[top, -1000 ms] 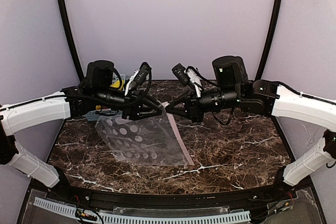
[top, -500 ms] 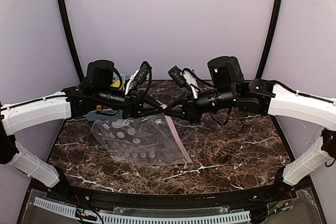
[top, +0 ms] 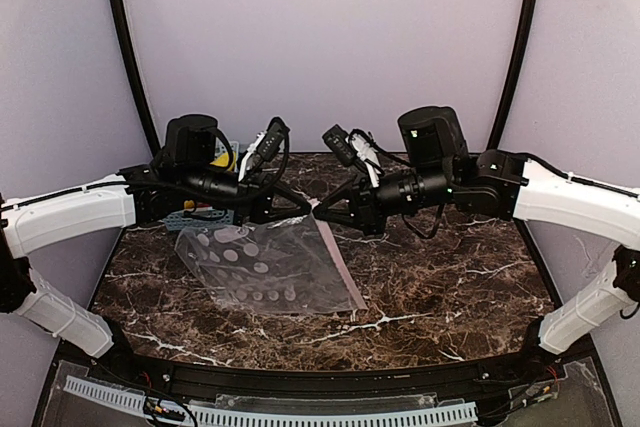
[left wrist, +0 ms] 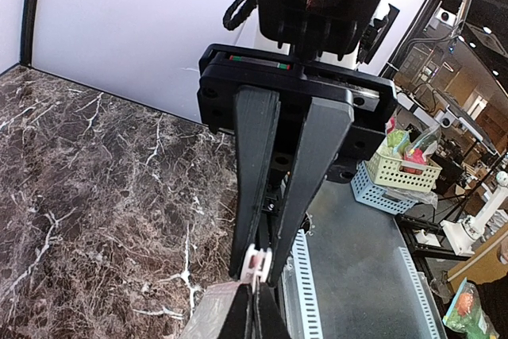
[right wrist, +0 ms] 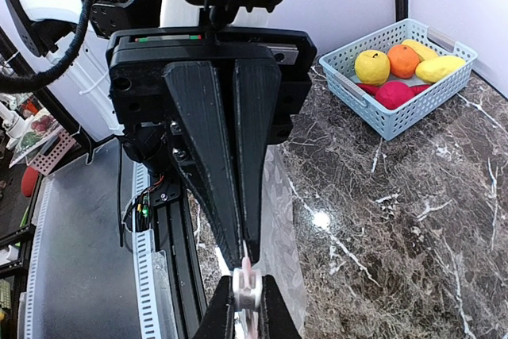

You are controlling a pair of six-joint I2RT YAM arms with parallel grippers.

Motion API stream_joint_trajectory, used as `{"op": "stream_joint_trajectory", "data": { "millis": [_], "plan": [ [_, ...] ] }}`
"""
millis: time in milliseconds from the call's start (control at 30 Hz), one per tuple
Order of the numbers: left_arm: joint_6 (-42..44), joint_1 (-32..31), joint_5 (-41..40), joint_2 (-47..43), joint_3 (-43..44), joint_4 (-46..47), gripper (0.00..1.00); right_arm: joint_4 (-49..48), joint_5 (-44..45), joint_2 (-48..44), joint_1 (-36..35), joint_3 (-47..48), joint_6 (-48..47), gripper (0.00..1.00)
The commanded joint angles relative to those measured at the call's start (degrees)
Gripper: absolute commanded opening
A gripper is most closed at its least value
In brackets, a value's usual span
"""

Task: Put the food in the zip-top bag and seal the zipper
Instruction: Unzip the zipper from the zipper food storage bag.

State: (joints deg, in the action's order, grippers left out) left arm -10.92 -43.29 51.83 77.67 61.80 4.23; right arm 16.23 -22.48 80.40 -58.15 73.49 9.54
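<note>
Where the zip-top bag lies nearest the arm bases, it spreads limp and almost flat over the dark marble table, white dots showing on clear film and nothing visible inside. Along its right edge runs the zipper, a thin pink strip leading away to the bag's far corner, which is raised off the table. At that corner the two pincers meet tip to tip. The left pincer is closed narrow on the zipper's end, and the right pincer is closed narrow on the small white slider right beside it. Farther back, behind the left arm, a blue-grey slatted basket stands on the table and holds the food: yellow pieces, an orange ball and a round red piece, none of it yet bagged. The bag is judged very light, soft and slippery, so it is likely to fold or slide rather than resist a pull. Its stiffest part is the zipper, so the sound hold is on the strip's end, with the slider drawn by the other pincer; bare film pinched alone would probably slip. The food looks hard, light and rounded, apt to roll, and each piece is best taken across its middle.
</note>
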Motion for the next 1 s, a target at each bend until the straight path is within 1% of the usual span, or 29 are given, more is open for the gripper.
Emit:
{"op": "stream_joint_trajectory", "data": {
  "millis": [0, 467, 800, 967],
  "plan": [
    [0.35, 0.14, 1.02, -0.51, 0.47, -0.08, 0.01, -1.07, 0.55, -1.27, -0.38, 0.08, 0.06, 0.0],
    [-0.81, 0.41, -1.38, -2.42, -0.95, 2.43, 0.01, -0.42, 0.97, -0.42, -0.38, 0.11, -0.22, 0.0],
    [-4.29, 3.97, -0.87, -3.71, -2.26, 6.47, 0.01, 1.16, 0.16, 0.82, -0.38, -0.41, 0.08, 0.0],
    [-5.17, 4.79, -0.52, -4.12, -2.5, 7.61, 0.01, 1.3, 0.27, 0.82, -0.38, -0.8, 0.13, 0.0]
  ]
}}
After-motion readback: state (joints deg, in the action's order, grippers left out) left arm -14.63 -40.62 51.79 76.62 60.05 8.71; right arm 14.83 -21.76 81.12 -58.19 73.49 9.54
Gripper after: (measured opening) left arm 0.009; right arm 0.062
